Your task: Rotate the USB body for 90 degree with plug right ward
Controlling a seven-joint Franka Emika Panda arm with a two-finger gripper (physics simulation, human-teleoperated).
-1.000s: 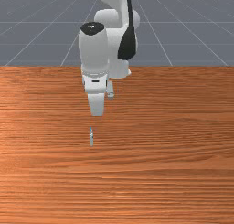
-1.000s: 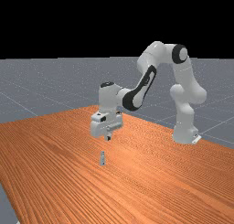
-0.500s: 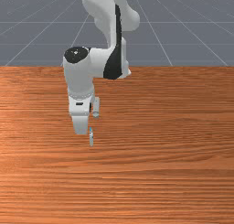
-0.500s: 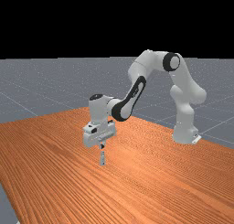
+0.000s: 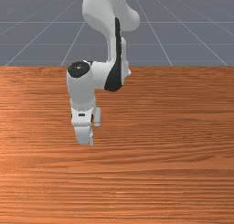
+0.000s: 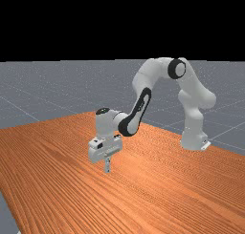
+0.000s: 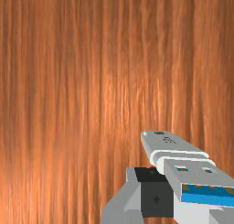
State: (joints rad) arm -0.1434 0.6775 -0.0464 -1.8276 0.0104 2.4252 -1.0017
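The gripper [image 6: 107, 159] has lowered beside the USB [image 7: 171, 144].

There is one USB body [image 7: 170, 141], one arm [image 6: 152, 69], one table [image 6: 167, 195].

**Cropped, Covered and Too Fine to Read**

Cannot follow the arm [image 5: 107, 10] past the front view's top edge, or see the whole base [image 6: 193, 141] behind its links there. Cannot trace the table [image 5: 160, 173] beyond the front view's left, right and near edges. Cannot see the whole plug [image 7: 194, 173] of the USB body [image 7: 167, 144] in the wrist view, cropped at the frame, or read the tiny marks [image 7: 169, 140]. Cannot judge contact between the gripper [image 6: 108, 157] and the USB body in the far view, too small to tell.
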